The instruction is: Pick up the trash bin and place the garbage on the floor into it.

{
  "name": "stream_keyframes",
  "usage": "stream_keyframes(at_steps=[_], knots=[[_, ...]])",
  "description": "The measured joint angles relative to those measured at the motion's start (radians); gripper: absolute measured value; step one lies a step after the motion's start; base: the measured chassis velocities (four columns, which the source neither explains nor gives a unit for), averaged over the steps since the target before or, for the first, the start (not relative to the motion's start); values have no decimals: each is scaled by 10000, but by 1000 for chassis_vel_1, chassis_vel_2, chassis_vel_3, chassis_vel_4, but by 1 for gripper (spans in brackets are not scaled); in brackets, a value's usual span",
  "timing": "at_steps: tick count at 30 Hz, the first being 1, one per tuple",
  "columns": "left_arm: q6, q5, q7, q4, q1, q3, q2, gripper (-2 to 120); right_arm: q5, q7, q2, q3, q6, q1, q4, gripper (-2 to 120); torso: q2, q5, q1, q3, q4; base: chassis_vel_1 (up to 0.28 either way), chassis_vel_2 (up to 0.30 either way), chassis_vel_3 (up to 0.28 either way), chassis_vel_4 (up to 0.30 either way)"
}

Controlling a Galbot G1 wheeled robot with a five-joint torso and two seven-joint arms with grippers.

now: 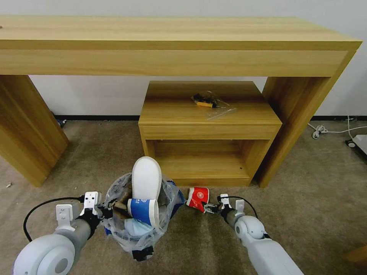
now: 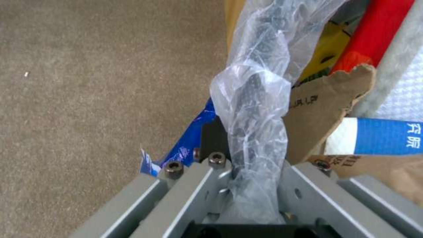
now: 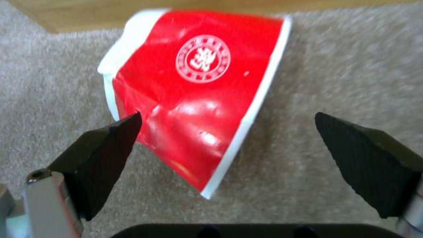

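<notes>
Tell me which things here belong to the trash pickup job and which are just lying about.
Part of the job:
trash bin, held at its rim by the left end effector
red cup on the floor, in front of the open right end effector

Just lying about:
clear packet on the small cabinet
white cable

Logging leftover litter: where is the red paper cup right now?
The red paper cup lies on its side on the beige carpet, between the trash bin and the open right claw, before the low wooden shelf.
</notes>
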Motion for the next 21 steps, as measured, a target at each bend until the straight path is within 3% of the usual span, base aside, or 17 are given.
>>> stream_keyframes(at_steps=[15, 21], knots=[[0, -203, -41, 89, -167, 48, 220, 0, 4, -467, 394, -132, 372, 747, -1501, 100, 0, 0, 0, 0, -1, 0, 0, 0, 0], [0, -206, -23, 172, -200, 86, 240, 0, -47, -555, 451, -121, 488, 782, -1540, 82, 0, 1, 0, -1, 0, 0, 0, 0, 0]])
